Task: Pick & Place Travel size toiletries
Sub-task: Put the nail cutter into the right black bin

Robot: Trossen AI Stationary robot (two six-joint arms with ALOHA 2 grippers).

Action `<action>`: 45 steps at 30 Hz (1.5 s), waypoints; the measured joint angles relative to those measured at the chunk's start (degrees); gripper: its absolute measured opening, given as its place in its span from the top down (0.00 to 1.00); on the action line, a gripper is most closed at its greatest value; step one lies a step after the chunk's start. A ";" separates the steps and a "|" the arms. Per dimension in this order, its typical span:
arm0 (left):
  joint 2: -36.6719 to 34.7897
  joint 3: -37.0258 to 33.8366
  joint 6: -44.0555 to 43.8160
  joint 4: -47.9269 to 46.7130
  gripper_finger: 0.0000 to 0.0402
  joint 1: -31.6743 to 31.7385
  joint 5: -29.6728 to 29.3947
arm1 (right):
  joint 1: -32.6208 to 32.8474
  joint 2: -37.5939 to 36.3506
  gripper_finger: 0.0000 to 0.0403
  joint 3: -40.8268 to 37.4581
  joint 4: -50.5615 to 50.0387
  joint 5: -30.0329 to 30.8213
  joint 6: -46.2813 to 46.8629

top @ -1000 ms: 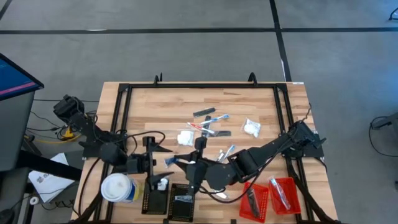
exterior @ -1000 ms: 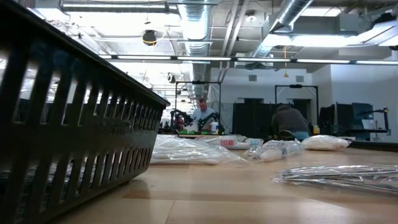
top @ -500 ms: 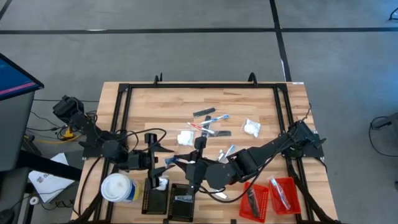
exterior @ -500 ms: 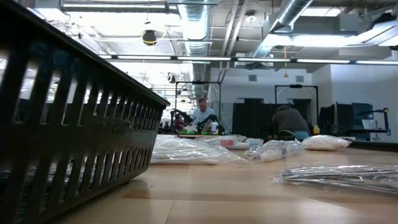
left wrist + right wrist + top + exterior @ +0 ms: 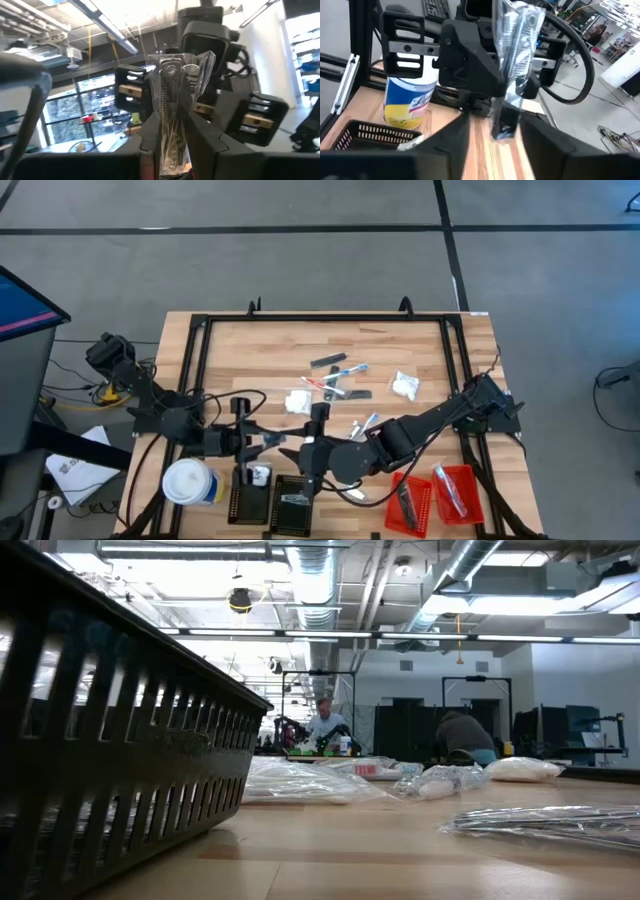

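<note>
A clear packet (image 5: pixel 172 85) with a silvery metal item inside is held in the air over the table's near middle, between my two grippers. My left gripper (image 5: pixel 270 442) is shut on it. My right gripper (image 5: pixel 300 448) faces it from the right, open, with its fingers (image 5: pixel 445 145) standing on either side of the packet's other end (image 5: pixel 504 125). More toiletries lie on the wood beyond: white puffy packets (image 5: pixel 298 402) (image 5: pixel 404 386), thin blue and red sticks (image 5: pixel 340 375) and a dark bar (image 5: pixel 328 361). My left gripper pinches one end of the clear packet (image 5: pixel 170 142) between its two fingers. It comes from the table's left, about level and slanting a little upward. The packet sticks out past the fingertips along the fingers' line, clear of the table.
Black ribbed trays (image 5: pixel 270 500) sit at the near edge under the grippers, and one fills the left of the low view (image 5: pixel 120 740). Red trays (image 5: pixel 445 490) are near right. A white-topped canister (image 5: pixel 190 482) stands near left. Clear packets (image 5: pixel 300 783) lie mid-table.
My left gripper has shut on the near end of the clear packet, and my right gripper has opened off it. Both arms have kept their places, and the packet stays in the air between them.
</note>
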 joint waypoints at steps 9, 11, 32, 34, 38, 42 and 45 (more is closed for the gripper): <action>-5.42 1.84 2.88 -10.66 0.86 -6.79 -14.34 | 4.56 -1.38 0.35 -0.02 -13.02 0.14 6.47; -6.45 3.89 -0.65 -20.03 0.86 -7.56 -16.77 | 5.86 -1.70 0.35 0.00 -20.13 -0.42 10.18; 17.61 17.05 -49.30 -62.50 0.86 4.23 24.60 | 20.18 -10.13 0.35 -17.24 -48.15 10.57 69.38; 19.57 17.36 -51.80 -62.56 0.86 4.23 26.14 | 19.96 -11.98 0.35 -23.16 -40.57 5.33 69.36; 22.44 20.58 -53.00 -62.64 0.86 4.18 30.08 | 18.80 -14.79 0.35 -32.11 -26.84 -5.98 65.10; 25.00 24.37 -53.98 -67.44 0.86 3.95 32.67 | 17.27 -15.08 0.35 -36.95 -19.35 -12.52 61.84; 27.43 26.25 -56.56 -74.92 0.86 3.97 34.33 | 16.16 -15.08 0.35 -39.93 -16.98 -16.76 61.24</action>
